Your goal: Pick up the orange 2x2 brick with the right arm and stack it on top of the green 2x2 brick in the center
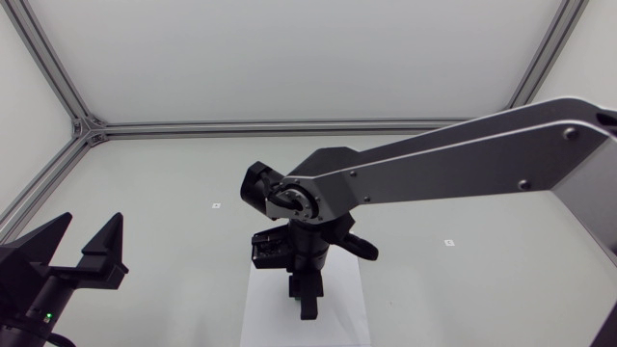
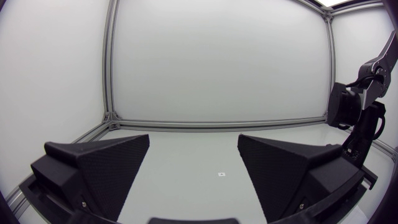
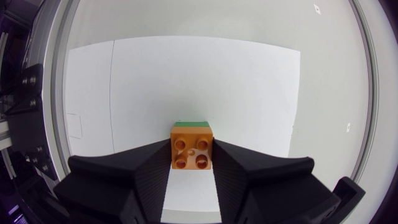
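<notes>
Our right claw (image 3: 192,145) pinches the orange 2x2 brick (image 3: 193,153), its two black fingers (image 3: 146,171) pressed against the brick's opposite sides, studs facing up toward the wrist camera. Just past the orange brick's far edge, a thin strip of the green 2x2 brick (image 3: 189,124) shows. The orange brick appears to sit directly over it, square to it. Whether the studs are fully seated we cannot tell from this angle.

Both bricks stand on a white sheet (image 3: 186,74) laid on the bench (image 1: 193,173). From the head view, our right arm (image 1: 463,164) crosses in from the right and points its claw (image 1: 307,304) straight down at the sheet (image 1: 260,313). The bricks themselves are hidden beneath the wrist there.

Off to the side, our left claw (image 1: 89,226) rests near the bench's edge, well apart from the work. Its fingers are spread wide with nothing between them, as its own wrist view (image 2: 194,142) confirms.

We judge the task close to its end. The pick-up is done and the orange brick is over the green one in the centre. What is left, as far as we can see, is a firm press if needed, letting go, and lifting clear.
</notes>
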You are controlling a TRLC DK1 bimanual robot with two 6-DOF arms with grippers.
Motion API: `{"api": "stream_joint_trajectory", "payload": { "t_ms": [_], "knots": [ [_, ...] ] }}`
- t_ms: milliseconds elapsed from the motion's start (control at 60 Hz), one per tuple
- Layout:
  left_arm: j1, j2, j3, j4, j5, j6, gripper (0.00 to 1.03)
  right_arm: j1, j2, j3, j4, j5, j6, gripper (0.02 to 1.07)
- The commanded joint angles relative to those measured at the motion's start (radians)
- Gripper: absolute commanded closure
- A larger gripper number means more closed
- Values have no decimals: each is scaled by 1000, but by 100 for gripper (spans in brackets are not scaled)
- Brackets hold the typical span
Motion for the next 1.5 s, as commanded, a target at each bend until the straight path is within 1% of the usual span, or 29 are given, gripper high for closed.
{"api": "stream_joint_trajectory", "payload": {
  "t_ms": [0,67,217,267,500,567,667,700,783,883,950,967,983,1017,1033,1200,1283,1400,1483],
  "knots": [
    [1,-6,-41,-11,3,6,4,5,1,-32,7,3,16,63],
    [1,-6,-41,-11,3,6,4,5,-1,-32,7,3,16,59],
    [1,-6,-41,-11,3,6,4,5,-1,-32,7,3,16,59],
    [1,-6,-41,-11,3,6,4,5,-2,-33,7,3,18,55],
    [1,-6,-41,-11,3,6,4,2,-11,-41,5,3,16,54],
    [1,-6,-41,-11,3,6,4,2,-14,-42,5,3,16,50],
    [1,-6,-41,-11,3,6,4,2,-19,-38,2,3,16,50],
    [1,-6,-41,-11,3,6,4,2,-22,-36,2,3,16,47],
    [1,-6,-41,-11,3,6,4,2,-27,-35,2,4,21,34],
    [1,-6,-41,-11,3,6,4,2,-30,-36,2,3,21,32],
    [1,-6,-41,-11,3,6,4,1,-30,-36,2,3,21,23],
    [1,-6,-41,-11,3,6,4,2,-31,-36,2,3,21,19],
    [1,-6,-41,-11,3,6,4,1,-31,-36,0,1,21,13],
    [1,-6,-41,-11,3,6,4,1,-36,-35,-1,-2,21,7],
    [1,-6,-41,-11,3,6,4,1,-39,-35,-3,-7,21,6],
    [1,-6,-41,-11,3,6,4,-1,-70,-35,-26,-10,21,6],
    [1,-6,-41,-11,3,6,4,-4,-116,-41,-49,-13,22,6],
    [1,-6,-41,-11,3,6,4,-21,-229,-39,-99,-17,33,6],
    [1,-6,-41,-11,3,6,4,-51,-323,-42,-110,-17,56,6]
  ]
}}
